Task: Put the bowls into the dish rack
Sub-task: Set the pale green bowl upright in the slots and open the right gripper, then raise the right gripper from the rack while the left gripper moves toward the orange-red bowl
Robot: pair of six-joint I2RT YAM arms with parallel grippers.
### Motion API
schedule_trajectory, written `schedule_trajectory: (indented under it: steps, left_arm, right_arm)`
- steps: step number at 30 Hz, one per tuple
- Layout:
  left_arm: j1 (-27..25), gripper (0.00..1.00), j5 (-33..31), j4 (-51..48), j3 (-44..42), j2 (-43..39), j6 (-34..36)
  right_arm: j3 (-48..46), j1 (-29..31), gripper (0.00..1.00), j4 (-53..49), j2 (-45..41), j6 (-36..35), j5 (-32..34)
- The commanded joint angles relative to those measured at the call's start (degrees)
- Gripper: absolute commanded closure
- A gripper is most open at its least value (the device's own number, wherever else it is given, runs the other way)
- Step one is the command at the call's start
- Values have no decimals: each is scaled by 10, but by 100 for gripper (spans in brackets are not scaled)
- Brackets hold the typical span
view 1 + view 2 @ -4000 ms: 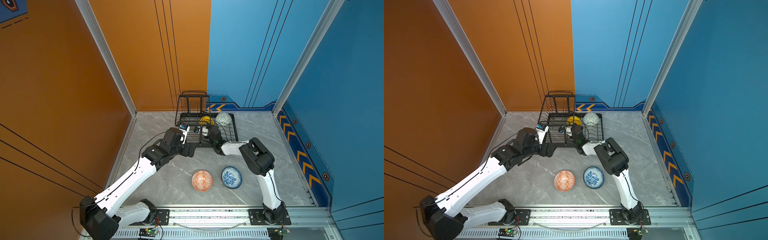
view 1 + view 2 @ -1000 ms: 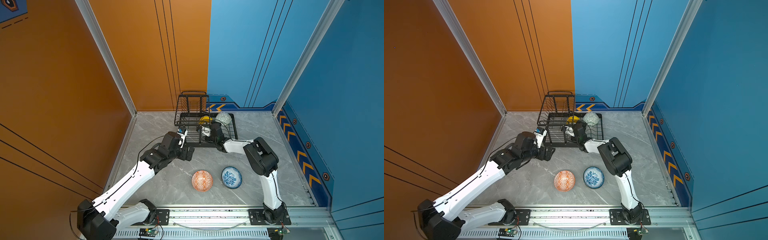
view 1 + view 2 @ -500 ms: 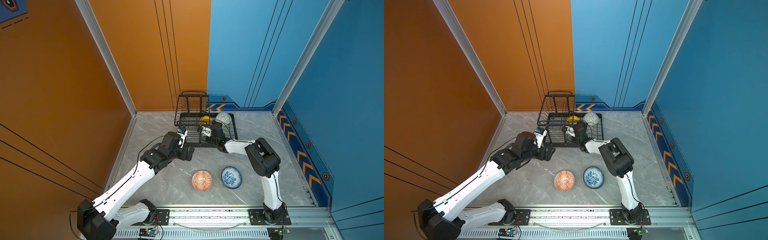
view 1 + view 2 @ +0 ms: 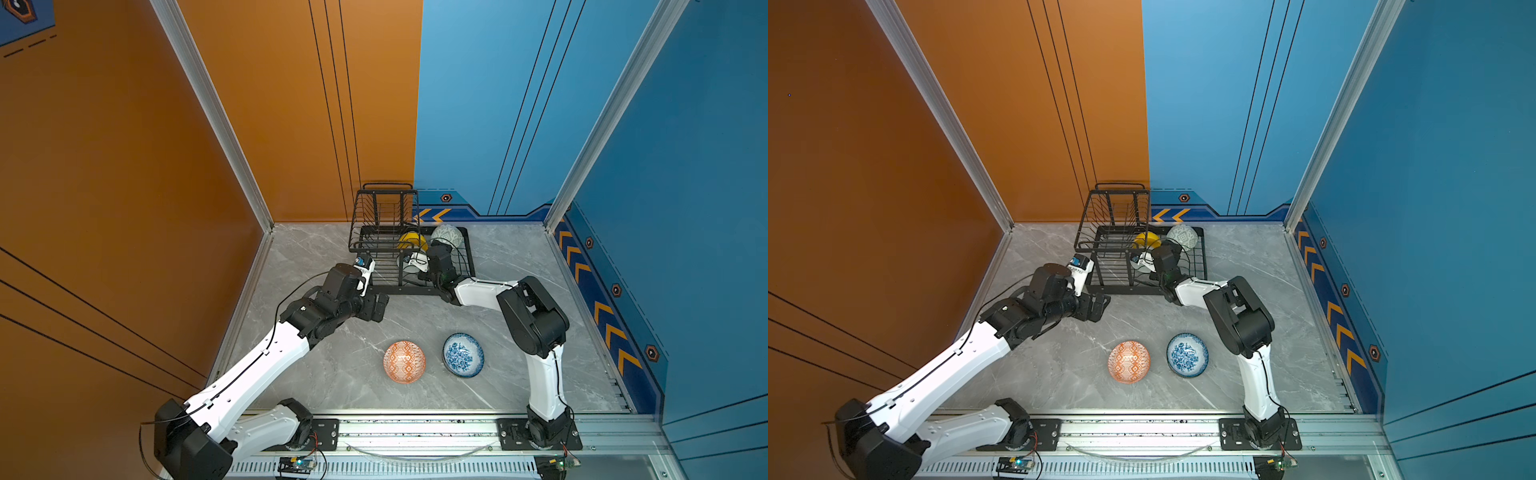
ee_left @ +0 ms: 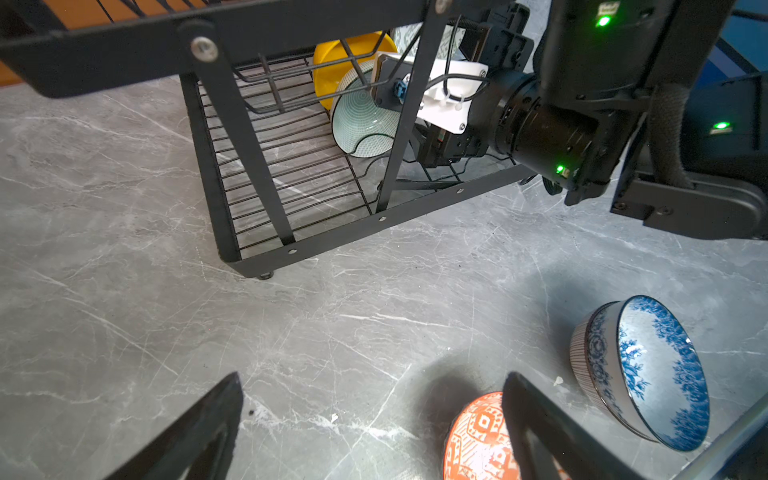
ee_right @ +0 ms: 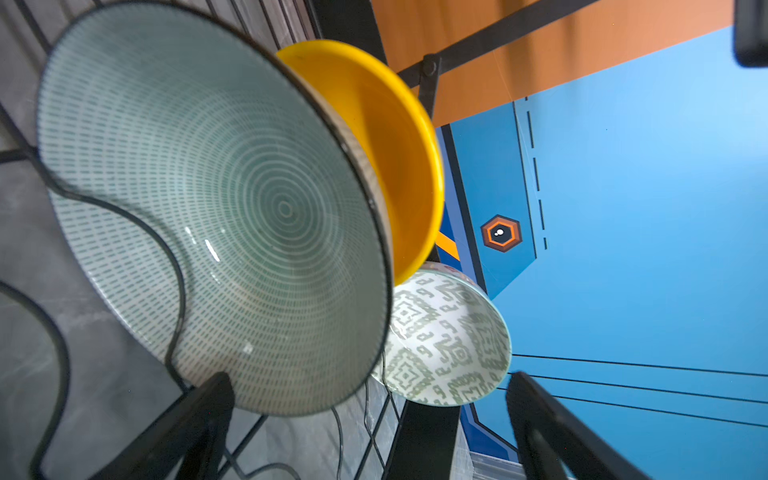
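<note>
Dish rack [image 4: 399, 289] sits at back of the grey table [image 4: 316, 257], near the back wall. Its long axis runs L-R in both top views, w/ the raised basket tier [image 4: 386, 208] over its left end.

Right gripper [image 6: 370, 382] reaches into the lower tray from the front. Jaws are spread wide, nothing pinched.

Left gripper [image 5: 374, 382] hangs over bare table just in front of the rack's left front corner. It's spread too, and empty.

Three bowls in the rack:
- Mint ringed bowl [image 6: 232, 216] stands on edge in a slot, mouth facing the right gripper. Its rim is just beside one fingertip [image 6: 220, 386]; can't tell if touching.
- Yellow bowl [image 6: 386, 137] stands on edge right behind the mint one, mouth the same way.
- Grey-green bowl [image 6: 444, 345] is tilted at the rack's back right, patterned face toward the right wrist cam.

Two bowls on the table, mouths up, well in front of the rack: orange bowl [image 4: 404, 361], and blue floral bowl [image 4: 463, 354] near it on the right, not touching. Orange one lies past the left gripper's tips, apart from them.
</note>
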Motion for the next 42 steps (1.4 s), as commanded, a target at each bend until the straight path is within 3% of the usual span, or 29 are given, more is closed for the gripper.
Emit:
schedule_trajectory:
  steps: [1, 21, 33, 42]
  left_arm:
    - [8, 2, -6, -6, -13, -12, -2]
    - [16, 2, -7, -8, -14, -12, 0]
    - [16, 2, -10, -8, -22, -13, -3]
    - [15, 2, -4, -8, -30, -15, -10]
  right_arm:
    - [-18, -12, 0, -11, -29, 8, 16]
    - [-97, -32, 0, 6, -102, 69, 26]
    - [-122, -47, 0, -64, -186, 194, 14]
    - [-103, -55, 0, -203, -267, 352, -26]
